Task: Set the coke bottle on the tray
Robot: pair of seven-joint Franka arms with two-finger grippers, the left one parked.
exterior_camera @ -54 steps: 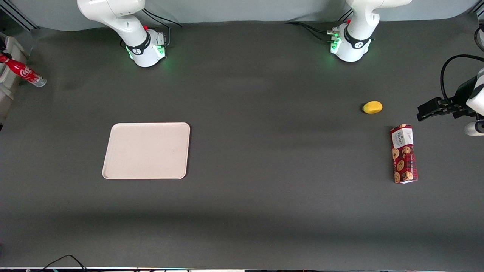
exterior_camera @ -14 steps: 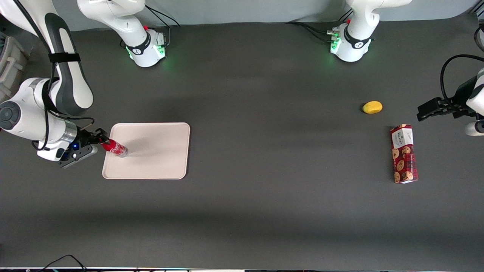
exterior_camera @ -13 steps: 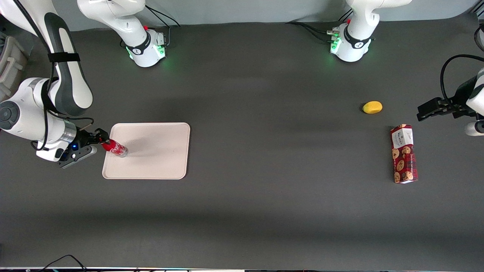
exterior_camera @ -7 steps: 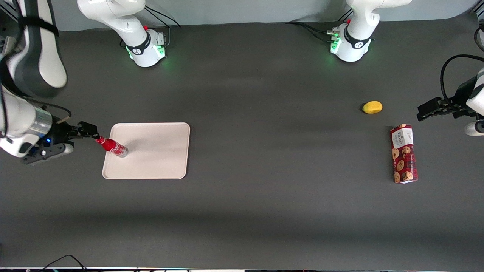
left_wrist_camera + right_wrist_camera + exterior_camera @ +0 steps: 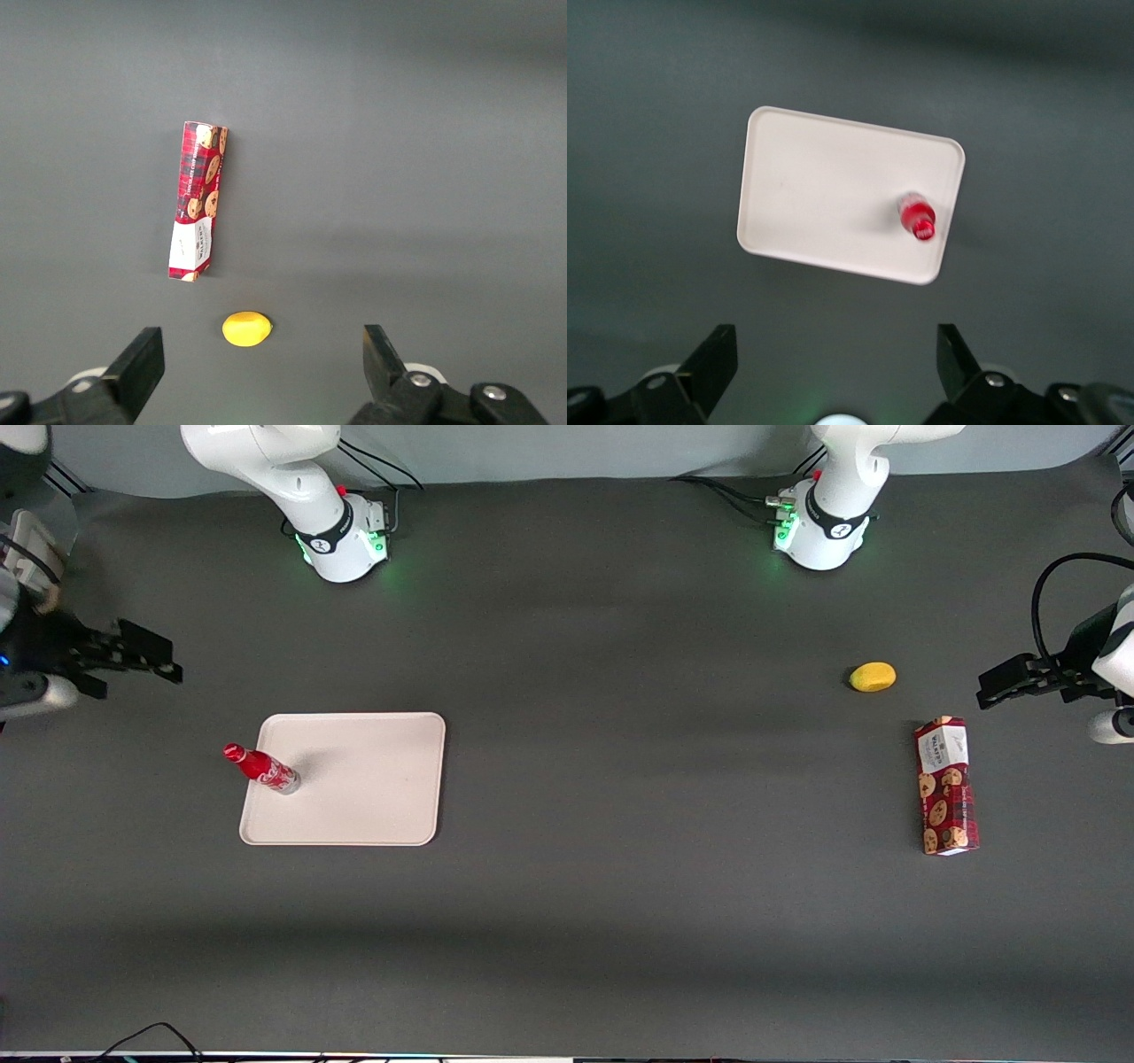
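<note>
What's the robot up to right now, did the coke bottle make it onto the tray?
Gripper open, empty, up off the table at the working arm's end. Coke bottle upright on the tray, near its edge. Nothing in the way.

Gripper [image 5: 164,662] now open, pulling away from bottle [image 5: 261,768] toward working arm's table end; bottle standing free on tray [image 5: 372,779] edge.

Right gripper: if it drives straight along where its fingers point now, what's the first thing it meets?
Probably the tray: the open gripper hangs above it, fingers aimed down. The coke bottle stands off that line; depth unclear.
</note>
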